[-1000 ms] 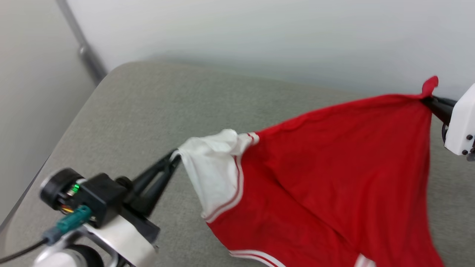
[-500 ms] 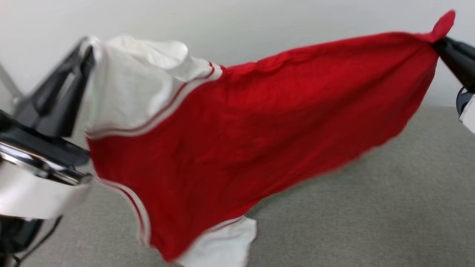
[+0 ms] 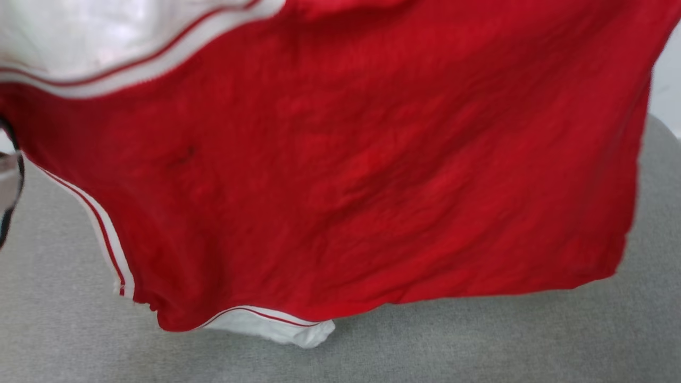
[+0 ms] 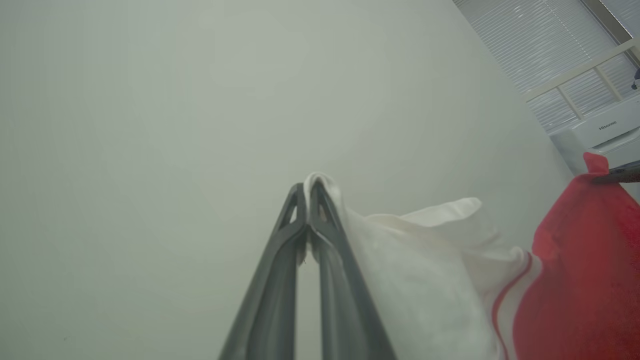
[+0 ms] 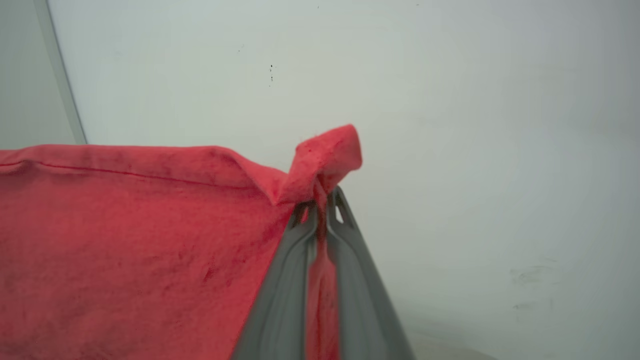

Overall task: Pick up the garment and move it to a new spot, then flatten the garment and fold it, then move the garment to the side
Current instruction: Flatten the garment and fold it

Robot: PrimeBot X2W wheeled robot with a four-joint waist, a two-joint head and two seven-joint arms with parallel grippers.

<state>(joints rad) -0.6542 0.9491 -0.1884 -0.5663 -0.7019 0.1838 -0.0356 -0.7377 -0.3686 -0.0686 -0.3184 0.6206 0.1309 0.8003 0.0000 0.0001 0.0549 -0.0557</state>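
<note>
The garment (image 3: 362, 159), red with white sleeves and striped trim, hangs spread in the air above the grey surface (image 3: 479, 340), and one white sleeve (image 3: 276, 329) dangles at its lower edge. In the left wrist view my left gripper (image 4: 306, 192) is shut on the tip of a white sleeve (image 4: 425, 270), pinched between its dark fingers (image 4: 280, 280). My right gripper (image 5: 322, 200) is shut on a red corner of the garment (image 5: 125, 240), whose tip pokes up past the fingertips. That same red corner (image 4: 595, 165) is seen far right in the left wrist view.
A pale wall (image 5: 450, 100) rises behind the grey padded surface. In the left wrist view a window with blinds (image 4: 550, 45) and a white appliance (image 4: 605, 130) stand at the upper right. A bit of my left arm (image 3: 8, 175) shows at the head view's left edge.
Both grippers have lifted the garment high off the surface, and it now hangs wide between them. The head view has shifted too, and the cloth hides most of it.
</note>
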